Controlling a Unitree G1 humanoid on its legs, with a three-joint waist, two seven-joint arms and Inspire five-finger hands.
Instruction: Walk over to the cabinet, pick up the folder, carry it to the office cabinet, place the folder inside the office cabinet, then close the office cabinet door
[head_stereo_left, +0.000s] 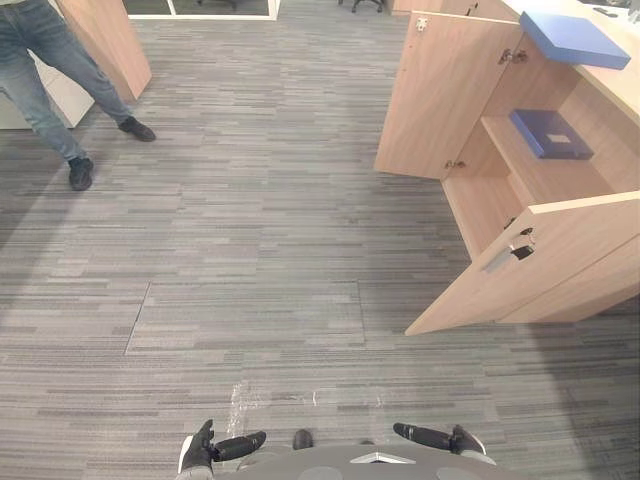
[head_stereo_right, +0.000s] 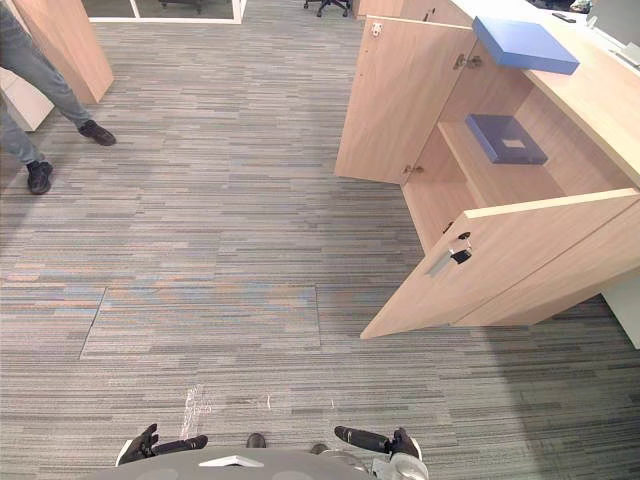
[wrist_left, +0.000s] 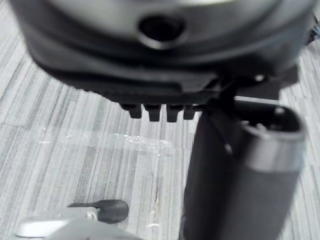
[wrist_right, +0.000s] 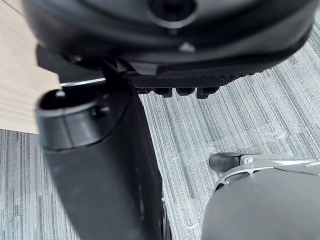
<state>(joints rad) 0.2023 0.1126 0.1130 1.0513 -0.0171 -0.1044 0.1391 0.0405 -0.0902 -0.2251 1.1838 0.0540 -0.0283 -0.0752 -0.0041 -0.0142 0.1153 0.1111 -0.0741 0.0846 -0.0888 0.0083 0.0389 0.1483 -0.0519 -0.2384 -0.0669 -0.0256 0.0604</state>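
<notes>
A dark folder (head_stereo_left: 550, 133) lies flat on the shelf (head_stereo_left: 545, 178) inside the cabinet (head_stereo_left: 622, 88) at 2 o'clock, well apart from the robot. A light folder (head_stereo_left: 573, 38) rests on the cabinet's top just above it, at 1 o'clock. Both doors stand wide: the far door (head_stereo_left: 440, 90) is swung out toward 12, and the near door (head_stereo_left: 545, 262), with its handle (head_stereo_left: 503, 256) facing the room, juts out across the carpet (head_stereo_left: 280, 220) at 2. The left hand (head_stereo_left: 205, 448) at 7 o'clock and the right hand (head_stereo_left: 440, 437) at 5 hang low, fingers relaxed and apart, each holding nothing. With a folder already on the shelf and both hands free, the step in hand looks like the walk in to shut the doors, though which folder the task means is unclear. To do it well, approach toward 2 o'clock while staying outside the near door's swing. Stop beside its free edge, lay straight fingers on its outer face and push it steadily home, then do the far door. A person (head_stereo_left: 50, 80) stands at 10 o'clock, clear of that path.
</notes>
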